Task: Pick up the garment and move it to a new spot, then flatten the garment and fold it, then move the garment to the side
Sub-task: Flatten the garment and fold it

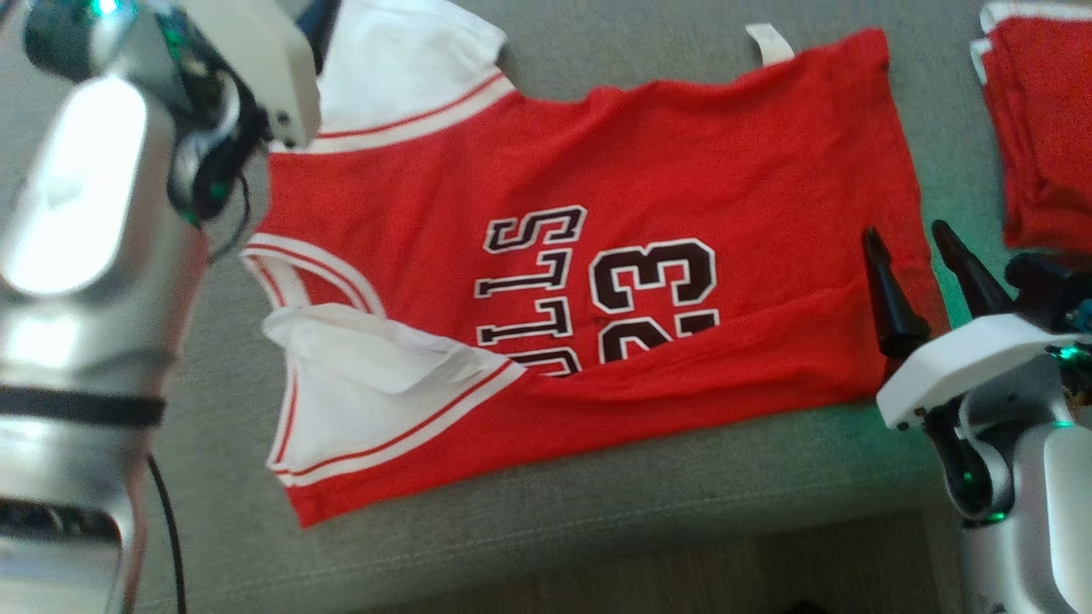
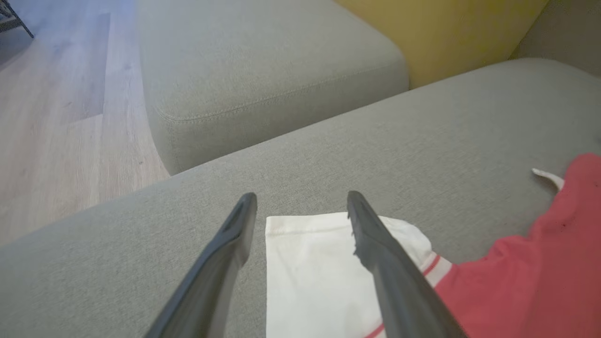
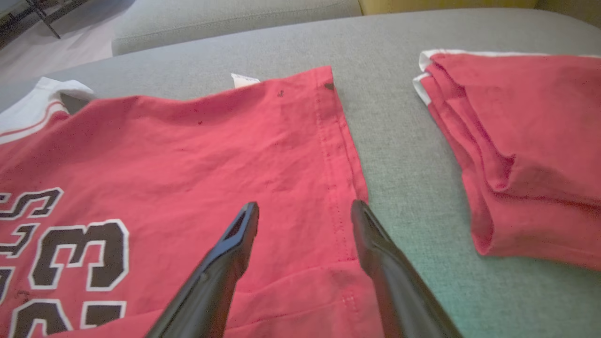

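While both grippers hang free above it, the jersey (image 1: 631,170) lies spread across the grey cushion (image 1: 597,529). Its neck is toward the cushion's left edge and its hem toward the right, and its near long side is turned up over the lower part of the number.

From the head, the right gripper (image 1: 906,232) stands at the hem toward the near right corner, jaws apart and empty. The left forearm (image 1: 85,222) reaches toward the far left corner. A folded red pile (image 1: 1041,128) sits apart at the right edge. I judge the fold half made, with the far long side due next. Each gripper should pinch close to its own end of that side. They should lift together, stay low, and lay the cloth down straight so no ridge forms.

Along the left wrist, the left gripper (image 2: 302,203) hovers with jaws wide apart, holding nothing, over the white sleeve (image 2: 310,277). The head view cuts those fingers off at its top edge. Beyond lie a second cushion (image 2: 263,61) and wooden floor (image 2: 51,131).

Along the right wrist, the hem stitching (image 3: 335,188) runs up between the open fingers. This view also shows the stacked layers at the pile's edge, which the head view blurs.
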Controlling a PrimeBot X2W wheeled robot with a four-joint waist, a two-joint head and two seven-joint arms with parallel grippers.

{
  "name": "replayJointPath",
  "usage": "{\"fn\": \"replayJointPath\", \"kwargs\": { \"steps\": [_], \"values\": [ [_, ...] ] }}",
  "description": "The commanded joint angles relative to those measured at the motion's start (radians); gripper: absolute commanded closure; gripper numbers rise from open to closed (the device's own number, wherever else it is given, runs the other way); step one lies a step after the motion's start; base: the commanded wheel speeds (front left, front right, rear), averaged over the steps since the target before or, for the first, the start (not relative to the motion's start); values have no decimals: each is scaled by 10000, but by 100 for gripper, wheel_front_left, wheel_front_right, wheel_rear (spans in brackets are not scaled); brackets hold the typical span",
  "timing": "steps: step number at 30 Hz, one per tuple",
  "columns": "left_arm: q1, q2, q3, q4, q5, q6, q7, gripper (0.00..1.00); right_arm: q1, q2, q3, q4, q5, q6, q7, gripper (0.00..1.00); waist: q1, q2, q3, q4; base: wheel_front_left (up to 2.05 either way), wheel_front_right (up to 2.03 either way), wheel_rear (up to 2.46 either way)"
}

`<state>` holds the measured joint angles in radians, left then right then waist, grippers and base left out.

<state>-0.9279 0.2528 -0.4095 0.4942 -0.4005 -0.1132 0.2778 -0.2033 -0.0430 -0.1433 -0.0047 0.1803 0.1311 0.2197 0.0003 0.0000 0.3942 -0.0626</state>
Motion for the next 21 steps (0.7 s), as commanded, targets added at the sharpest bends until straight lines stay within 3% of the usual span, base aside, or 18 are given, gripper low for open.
{"fn": "replayJointPath", "kwargs": {
  "steps": [1, 6, 13, 21],
  "values": [
    [-875, 534, 100, 175, 44, -56, 174, 0, -294, -75, 304, -226, 125, -4, -188, 0, -3, 0, 666, -541, 0, 0, 0],
    [-1945, 828, -474, 1687, 586, -105, 441, 0, -570, -74, 559, 77, 355, -4, -464, 0, -3, 0, 1181, -955, 0, 0, 0],
    [-2743, 1236, -1074, 3258, 1519, 149, 333, 0, -921, -73, 767, 389, 500, -4, -766, 0, -3, 0, 1586, -1368, 0, 0, 0],
    [-3101, 1143, -1190, 4429, 1424, 90, 166, 0, -1205, -73, 738, 649, 512, -4, -1034, 0, -3, 0, 1683, -1507, 0, 0, 0]
  ]
}}
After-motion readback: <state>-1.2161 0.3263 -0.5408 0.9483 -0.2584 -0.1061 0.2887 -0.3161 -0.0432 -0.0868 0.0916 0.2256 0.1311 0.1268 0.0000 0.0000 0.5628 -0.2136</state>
